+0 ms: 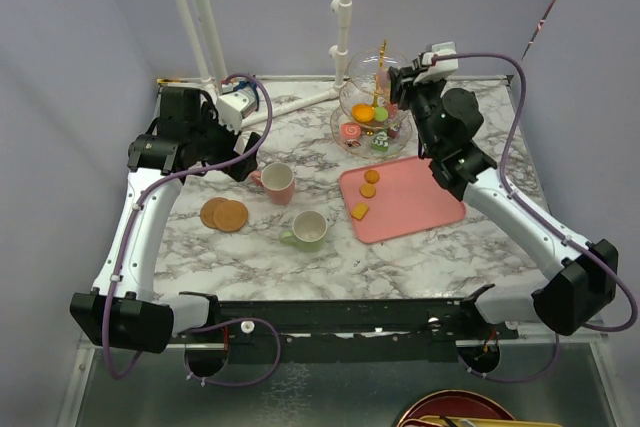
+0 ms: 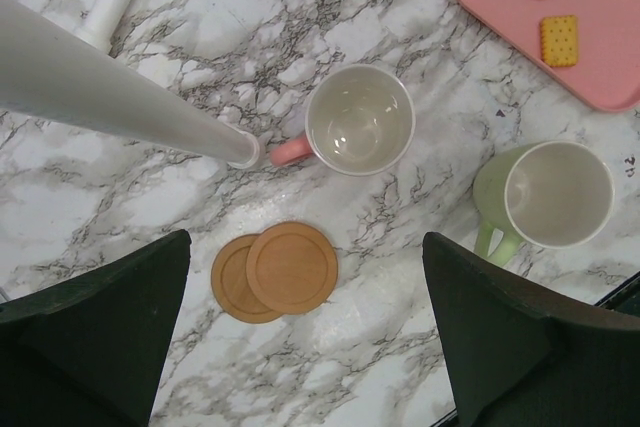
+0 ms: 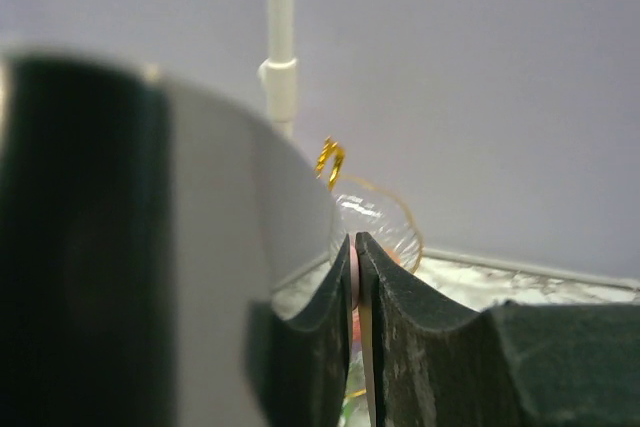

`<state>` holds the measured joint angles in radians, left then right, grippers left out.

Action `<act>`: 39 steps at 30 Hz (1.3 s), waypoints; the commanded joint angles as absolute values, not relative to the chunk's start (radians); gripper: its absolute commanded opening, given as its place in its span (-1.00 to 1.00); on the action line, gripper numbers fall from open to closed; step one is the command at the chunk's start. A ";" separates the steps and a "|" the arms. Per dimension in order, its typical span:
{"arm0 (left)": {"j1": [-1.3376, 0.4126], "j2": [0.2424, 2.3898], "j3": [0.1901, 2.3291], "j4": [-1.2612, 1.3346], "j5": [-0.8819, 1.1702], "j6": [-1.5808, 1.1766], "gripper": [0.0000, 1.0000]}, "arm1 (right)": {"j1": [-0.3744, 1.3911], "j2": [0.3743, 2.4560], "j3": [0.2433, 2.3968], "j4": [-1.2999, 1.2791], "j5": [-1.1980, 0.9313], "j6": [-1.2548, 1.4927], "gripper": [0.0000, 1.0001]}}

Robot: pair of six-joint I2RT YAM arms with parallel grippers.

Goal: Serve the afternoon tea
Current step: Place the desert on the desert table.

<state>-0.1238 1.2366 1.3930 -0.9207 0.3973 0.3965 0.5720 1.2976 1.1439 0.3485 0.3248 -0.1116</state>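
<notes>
The clear glass three-tier stand (image 1: 372,107) with a gold stem stands at the back of the table and holds an orange macaron (image 1: 362,112), a pink cake (image 1: 350,132) and a green piece (image 1: 381,145). My right gripper (image 1: 395,95) is beside the stand's upper tiers, shut on a thin pale-pink treat (image 3: 353,269); the stand's top (image 3: 375,217) shows just behind it. My left gripper (image 2: 305,247) is open and empty, high above two overlapping brown coasters (image 2: 280,269). The pink mug (image 2: 358,121) and pale-green mug (image 2: 555,194) stand upright and empty.
A flat pink tray (image 1: 415,202) lies right of the mugs with two round biscuits (image 1: 370,183) and a square cracker (image 1: 359,211) on it. White pipes (image 1: 190,7) rise at the back left, another (image 1: 345,7) behind the stand. Walls close in on both sides.
</notes>
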 commanded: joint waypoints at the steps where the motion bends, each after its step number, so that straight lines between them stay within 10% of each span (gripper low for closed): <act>1: -0.119 1.216 1.409 -0.918 0.433 0.407 0.98 | 0.505 1.391 1.261 0.319 0.259 -0.148 -0.21; 39: -0.120 1.220 1.447 -0.895 0.433 0.376 0.98 | 0.415 1.446 1.277 0.333 0.155 -0.143 0.14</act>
